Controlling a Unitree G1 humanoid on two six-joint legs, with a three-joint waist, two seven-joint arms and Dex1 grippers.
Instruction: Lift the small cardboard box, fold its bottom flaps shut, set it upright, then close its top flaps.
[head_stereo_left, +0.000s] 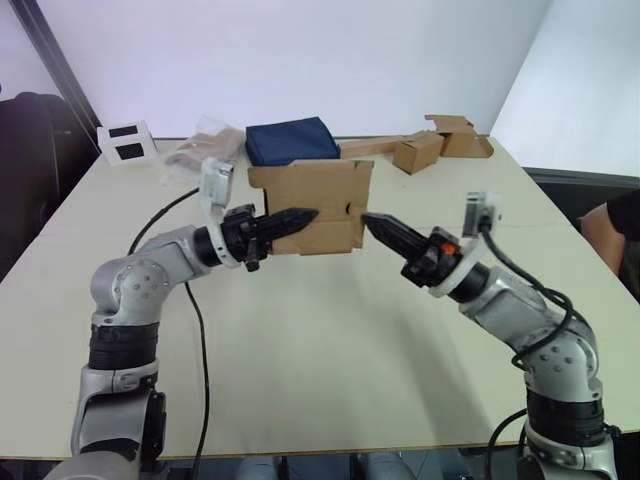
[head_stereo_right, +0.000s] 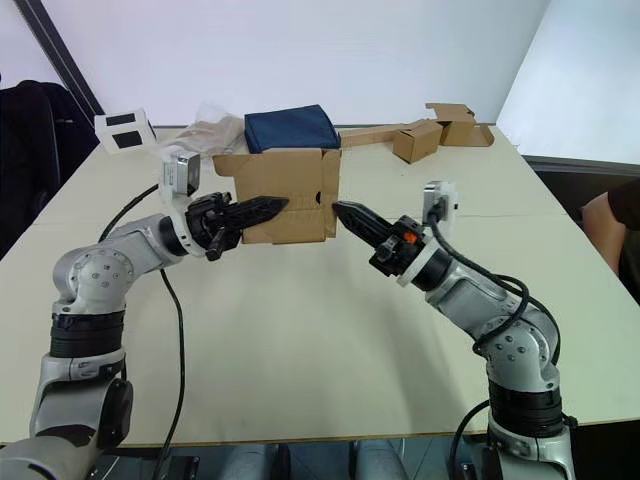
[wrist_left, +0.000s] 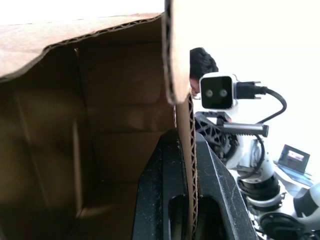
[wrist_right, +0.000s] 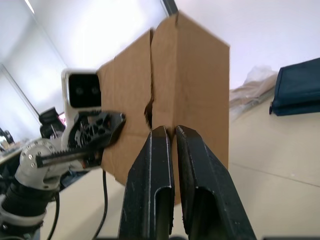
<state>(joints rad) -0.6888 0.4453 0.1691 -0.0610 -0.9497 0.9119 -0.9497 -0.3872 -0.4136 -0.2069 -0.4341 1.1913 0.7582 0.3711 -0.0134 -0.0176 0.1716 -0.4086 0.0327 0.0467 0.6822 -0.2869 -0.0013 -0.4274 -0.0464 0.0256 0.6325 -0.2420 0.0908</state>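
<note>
Over the pale table (head_stereo_left: 330, 330), left claw (head_stereo_left: 300, 217) pinches the small cardboard box (head_stereo_left: 315, 205); right claw (head_stereo_left: 375, 222), clenched, prods it.

Matt corrugated cardboard box (head_stereo_left: 312, 205) (brown)

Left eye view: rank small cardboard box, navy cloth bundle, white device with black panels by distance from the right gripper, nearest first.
From the right gripper:
1. small cardboard box, right at its fingertips, held above the table.
2. navy cloth bundle, behind the box, mid-table.
3. white device, at the far left corner.
</note>
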